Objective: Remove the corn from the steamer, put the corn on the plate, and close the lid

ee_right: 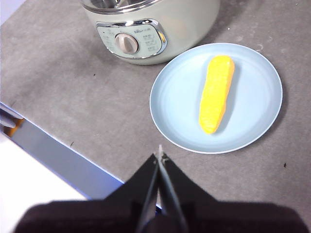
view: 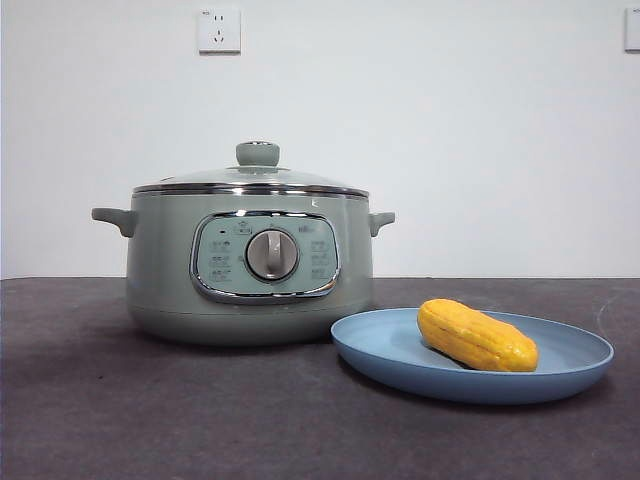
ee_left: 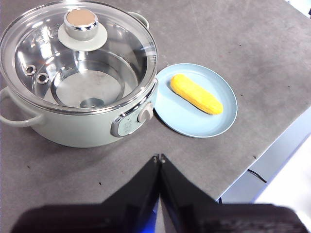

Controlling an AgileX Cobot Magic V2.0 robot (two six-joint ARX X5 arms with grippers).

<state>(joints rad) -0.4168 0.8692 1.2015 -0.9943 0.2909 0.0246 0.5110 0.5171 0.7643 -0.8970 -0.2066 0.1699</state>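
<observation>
The yellow corn (view: pixel 477 335) (ee_left: pixel 196 93) (ee_right: pixel 216 93) lies on the light-blue plate (view: pixel 400 362) (ee_left: pixel 180 114) (ee_right: pixel 175 107), to the right of the sage-green steamer (view: pixel 160 270) (ee_left: pixel 73 128) (ee_right: pixel 189 24). The glass lid (view: pixel 250 180) (ee_left: pixel 112 39) with its pale green knob (view: pixel 257 153) (ee_left: pixel 81 22) sits on the steamer's rim. Through the glass the pot's inside looks bare metal. My left gripper (ee_left: pixel 160 158) hangs shut high above the table in front of the steamer. Above the table's front edge near the plate, my right gripper (ee_right: pixel 159 154) is shut too. Neither holds anything.
The dark grey tabletop (view: pixel 150 420) ends at a front edge (ee_left: pixel 272 150) (ee_right: pixel 63 160) close under both grippers. A wall socket (view: pixel 219 30) is on the white wall behind.
</observation>
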